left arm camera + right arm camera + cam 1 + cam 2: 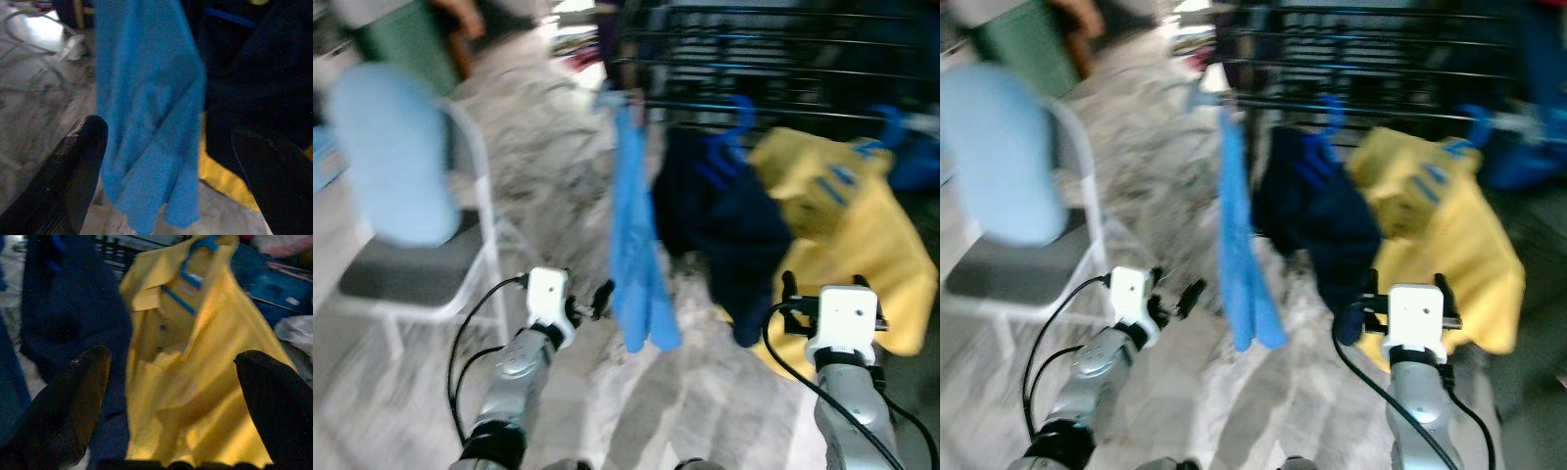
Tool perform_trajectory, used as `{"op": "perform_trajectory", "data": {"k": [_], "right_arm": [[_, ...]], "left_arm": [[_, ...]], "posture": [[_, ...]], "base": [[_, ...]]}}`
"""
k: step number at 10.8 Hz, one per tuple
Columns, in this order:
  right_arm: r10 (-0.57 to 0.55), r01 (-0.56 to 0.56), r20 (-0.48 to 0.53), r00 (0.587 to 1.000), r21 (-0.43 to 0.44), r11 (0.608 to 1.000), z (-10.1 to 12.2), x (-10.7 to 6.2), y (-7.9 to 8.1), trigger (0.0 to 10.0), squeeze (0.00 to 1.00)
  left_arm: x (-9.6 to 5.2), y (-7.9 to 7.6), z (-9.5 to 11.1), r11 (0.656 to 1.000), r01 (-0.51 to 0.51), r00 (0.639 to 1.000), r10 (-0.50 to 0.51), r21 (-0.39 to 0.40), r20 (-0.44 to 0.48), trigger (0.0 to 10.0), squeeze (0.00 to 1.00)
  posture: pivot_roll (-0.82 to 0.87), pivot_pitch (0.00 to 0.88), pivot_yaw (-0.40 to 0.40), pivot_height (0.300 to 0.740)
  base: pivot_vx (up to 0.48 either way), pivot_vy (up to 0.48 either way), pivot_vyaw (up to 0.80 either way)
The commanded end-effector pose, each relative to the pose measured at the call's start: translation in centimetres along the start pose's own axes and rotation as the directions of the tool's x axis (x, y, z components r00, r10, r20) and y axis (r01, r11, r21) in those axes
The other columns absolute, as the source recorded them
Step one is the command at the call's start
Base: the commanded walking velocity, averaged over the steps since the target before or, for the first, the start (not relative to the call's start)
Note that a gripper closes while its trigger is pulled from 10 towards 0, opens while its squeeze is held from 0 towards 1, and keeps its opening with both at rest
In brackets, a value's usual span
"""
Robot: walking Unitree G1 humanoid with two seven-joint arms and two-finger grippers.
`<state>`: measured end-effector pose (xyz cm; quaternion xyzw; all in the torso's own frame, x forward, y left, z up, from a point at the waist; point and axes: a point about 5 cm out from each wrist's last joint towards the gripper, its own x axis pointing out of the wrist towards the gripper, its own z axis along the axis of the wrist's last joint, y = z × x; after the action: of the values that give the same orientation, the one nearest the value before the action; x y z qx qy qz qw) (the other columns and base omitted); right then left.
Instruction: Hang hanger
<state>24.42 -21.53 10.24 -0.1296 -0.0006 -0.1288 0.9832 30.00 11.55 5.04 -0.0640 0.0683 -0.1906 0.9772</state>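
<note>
Blurring head views, blue hanger hook cut off, yellow shirt hanging vertically, left gripper and right gripper both spread apart, empty.

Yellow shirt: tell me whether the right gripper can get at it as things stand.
Probably yes. The right gripper is open and faces the yellow shirt on its blue hanger, with nothing between them. The navy garment hangs beside it, not in the way.
</note>
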Motion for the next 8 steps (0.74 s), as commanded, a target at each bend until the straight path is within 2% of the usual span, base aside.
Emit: {"op": "perform_trajectory", "data": {"k": [1,2,5,8], "right_arm": [[0.026,-0.026,0.024,0.999,0.002,1.000,0.4,0.3,0.5,10.0,0.00],[0.030,-0.030,0.034,0.999,0.001,1.000,0.7,0.5,0.6,10.0,0.00],[0.020,-0.021,0.062,0.998,0.013,1.000,1.3,1.0,0.6,10.0,0.00],[0.009,-0.010,0.061,0.998,0.017,1.000,1.2,1.1,0.6,10.0,0.00]], "left_arm": [[-0.1,0.3,0.0,1.000,-0.006,1.000,0.006,0.003,-0.002,10.0,0.00],[0.0,0.2,0.0,1.000,0.011,1.000,-0.011,0.010,-0.006,10.0,0.00],[0.8,-0.5,0.5,0.997,0.062,0.998,-0.063,0.040,0.005,10.0,0.00],[1.1,-1.1,0.4,0.995,0.096,0.995,-0.096,0.014,0.001,10.0,0.00]], "posture": [[-0.21,0.084,0.074,0.740],[-0.22,0.074,0.076,0.740],[-0.23,0.027,0.091,0.740],[-0.24,0.014,0.099,0.740]], "base": [[0.000,0.000,-0.80],[0.000,0.000,-0.80],[0.000,0.000,0.00],[0.000,-0.346,0.00]]}}
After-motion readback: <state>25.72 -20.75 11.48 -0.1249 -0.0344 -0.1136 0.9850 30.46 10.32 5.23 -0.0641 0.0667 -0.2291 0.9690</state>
